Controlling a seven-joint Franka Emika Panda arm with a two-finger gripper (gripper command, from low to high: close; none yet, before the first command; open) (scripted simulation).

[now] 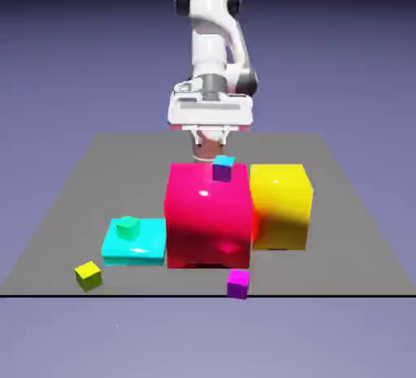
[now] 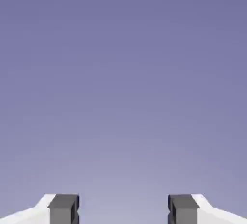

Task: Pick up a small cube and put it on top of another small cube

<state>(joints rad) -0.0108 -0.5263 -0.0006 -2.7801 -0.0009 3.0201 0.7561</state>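
The gripper (image 2: 123,209) stands open at the raised arm's end (image 1: 210,104)

Four small cubes: a blue one (image 1: 223,169), upright, atop a red block (image 1: 208,226); a green one (image 1: 127,228), turned cornerwise, on a cyan slab (image 1: 134,251); a yellow one (image 1: 88,276), also turned, and a magenta one (image 1: 238,284), both near the table's (image 1: 349,267) front edge.

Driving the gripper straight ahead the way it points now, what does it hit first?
Probably nothing: the hand view shows only plain backdrop beyond the open gripper. With no surface to judge depth by, I can't say how far that holds.
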